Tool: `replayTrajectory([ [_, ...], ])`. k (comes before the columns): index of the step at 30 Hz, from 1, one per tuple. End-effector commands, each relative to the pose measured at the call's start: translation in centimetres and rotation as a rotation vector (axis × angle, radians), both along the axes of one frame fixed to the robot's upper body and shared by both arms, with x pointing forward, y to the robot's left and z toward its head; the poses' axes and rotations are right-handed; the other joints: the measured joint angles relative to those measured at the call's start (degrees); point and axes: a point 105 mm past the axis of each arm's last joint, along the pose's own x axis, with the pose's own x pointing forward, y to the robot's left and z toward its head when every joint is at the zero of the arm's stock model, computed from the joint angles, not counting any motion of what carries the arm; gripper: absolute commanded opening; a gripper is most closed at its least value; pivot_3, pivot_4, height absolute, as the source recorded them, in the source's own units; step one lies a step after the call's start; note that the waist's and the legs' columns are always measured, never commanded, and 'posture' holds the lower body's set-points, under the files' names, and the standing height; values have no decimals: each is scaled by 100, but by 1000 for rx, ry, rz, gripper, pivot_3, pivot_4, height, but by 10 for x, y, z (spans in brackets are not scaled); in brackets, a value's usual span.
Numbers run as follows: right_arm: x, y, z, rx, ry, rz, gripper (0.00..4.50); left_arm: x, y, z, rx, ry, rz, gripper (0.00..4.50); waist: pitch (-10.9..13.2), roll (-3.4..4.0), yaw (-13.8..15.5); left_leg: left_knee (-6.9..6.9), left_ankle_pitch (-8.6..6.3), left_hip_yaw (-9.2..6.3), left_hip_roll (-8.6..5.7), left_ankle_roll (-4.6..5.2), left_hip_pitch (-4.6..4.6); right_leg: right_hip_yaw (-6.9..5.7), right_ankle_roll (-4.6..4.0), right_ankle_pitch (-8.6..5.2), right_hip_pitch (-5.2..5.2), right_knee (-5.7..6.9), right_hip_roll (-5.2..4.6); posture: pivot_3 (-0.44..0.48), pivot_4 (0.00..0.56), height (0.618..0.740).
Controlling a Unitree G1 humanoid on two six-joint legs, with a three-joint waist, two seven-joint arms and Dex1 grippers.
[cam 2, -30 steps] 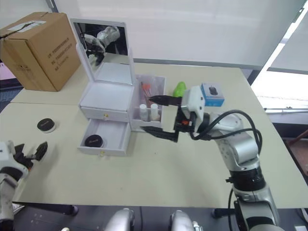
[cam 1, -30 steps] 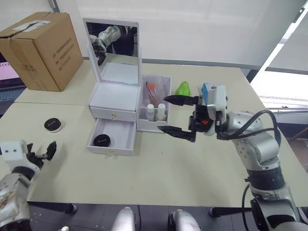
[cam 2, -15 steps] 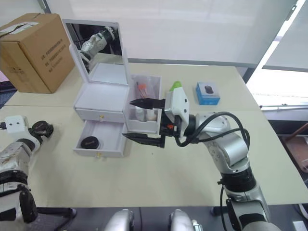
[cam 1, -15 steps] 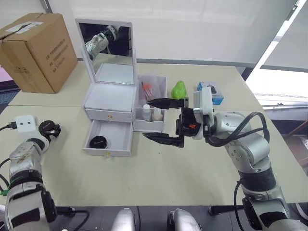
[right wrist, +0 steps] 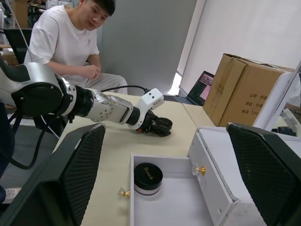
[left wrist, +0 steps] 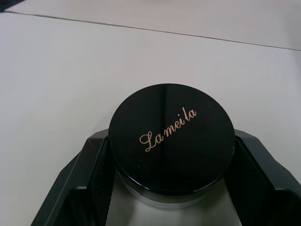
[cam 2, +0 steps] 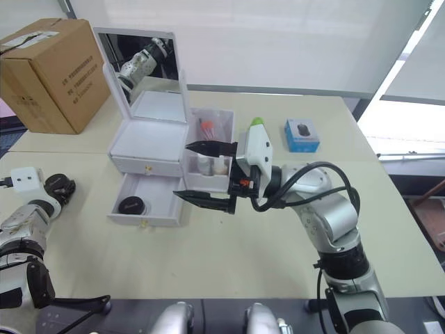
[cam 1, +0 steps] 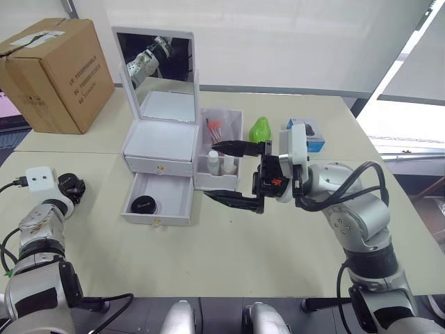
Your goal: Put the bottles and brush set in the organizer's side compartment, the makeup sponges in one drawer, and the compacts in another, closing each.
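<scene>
- While one black compact (left wrist: pixel 171 139) sits on the worktop (cam 1: pixel 229 243) at the far left edge, the left gripper (left wrist: pixel 171 188) has its fingers (left wrist: pixel 89 179) on either side of it, close against its rim; whether they press it I cannot tell.
- A second compact (cam 1: pixel 143 204) lies in the open lower drawer (cam 1: pixel 158 200) of the white organizer (cam 1: pixel 161 142), whose upper drawer is shut and mirror lid stands up.
- Bottles (cam 1: pixel 221 163) and brushes (cam 1: pixel 214 129) stand in the side compartment (cam 1: pixel 222 149), touching the organizer's right side.
- Right gripper (cam 1: pixel 228 172) hovers just right of the open drawer, in front of the side compartment, fingers spread wide and holding nothing.
- A green sponge (cam 1: pixel 261 128) and a blue box (cam 1: pixel 310 136) rest farther right.
- A cardboard box (cam 1: pixel 57 73) stands at the far left corner.
- A person (right wrist: pixel 70 42) in a white shirt sits beyond the worktop.
</scene>
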Motion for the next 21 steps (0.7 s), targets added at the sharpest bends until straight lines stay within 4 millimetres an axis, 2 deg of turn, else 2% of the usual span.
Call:
replayTrajectory([
  [1,-6,-1,9,22,-41,10,4500,0,11,37,86,-119,14,2904,0,0,-7,0,0,0,0,0,0,0,0,0,-1,0,0,0,150,728],
  [7,-5,-3,7,20,-33,4,4500,-11,13,82,179,-312,-76,2904,1,1,-15,0,0,0,1,-1,1,0,0,0,-3,1,1,0,150,728],
  [11,-4,-6,5,14,-26,-15,4500,-45,-3,110,267,-412,-288,2904,2,4,-80,-2,2,4,5,-4,4,5,-9,5,-5,-3,0,0,150,728],
  [14,-3,-9,3,11,-19,-23,4500,-74,-26,117,256,-394,-473,2904,3,5,-141,-5,2,8,7,-5,13,9,-20,8,-3,-3,-5,0,150,728],
  [17,-1,-11,2,10,-13,-31,4500,-100,-58,114,208,-282,-682,2904,5,6,-145,-19,1,14,12,-6,12,8,-18,2,-15,-7,-12,0,150,728],
  [21,2,-15,1,5,-3,-40,4500,-115,-96,108,168,-134,-879,2904,7,8,-49,-37,-2,23,10,-9,-4,-2,-57,-23,-64,-4,-28,0,150,728],
])
